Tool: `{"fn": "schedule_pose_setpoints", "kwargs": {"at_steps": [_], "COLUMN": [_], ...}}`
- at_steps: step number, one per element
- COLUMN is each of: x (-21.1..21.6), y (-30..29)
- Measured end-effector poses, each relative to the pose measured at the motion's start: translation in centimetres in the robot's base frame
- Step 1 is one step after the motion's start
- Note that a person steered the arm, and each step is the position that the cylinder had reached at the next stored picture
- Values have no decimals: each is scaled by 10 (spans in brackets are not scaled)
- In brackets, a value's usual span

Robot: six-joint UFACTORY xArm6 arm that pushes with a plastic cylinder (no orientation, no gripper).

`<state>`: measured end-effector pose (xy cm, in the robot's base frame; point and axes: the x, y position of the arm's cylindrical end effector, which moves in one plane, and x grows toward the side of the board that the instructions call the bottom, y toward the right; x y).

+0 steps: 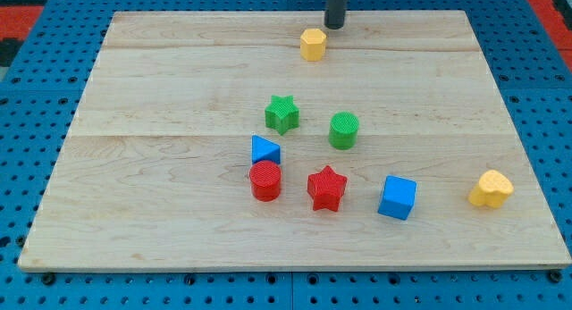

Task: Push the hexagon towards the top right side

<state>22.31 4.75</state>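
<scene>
A yellow hexagon block (313,44) lies near the view's top edge of the wooden board (161,87), a little right of centre. My tip (335,26) is just above and to the right of the hexagon, a small gap apart from it. The rod comes down from the view's top.
A green star (282,113) and a green cylinder (344,130) sit mid-board. Below them are a blue triangle (264,150), a red cylinder (265,180), a red star (326,188) and a blue cube (397,197). A yellow heart-like block (491,188) lies at the right.
</scene>
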Motion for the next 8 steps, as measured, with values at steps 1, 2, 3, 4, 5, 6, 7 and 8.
{"fn": "schedule_pose_setpoints", "kwargs": {"at_steps": [1,2,3,4,5,6,7,8], "x": [1,49,23,16,31,77,45,5], "y": [-74,-37,29,59,30,34,63,100]}}
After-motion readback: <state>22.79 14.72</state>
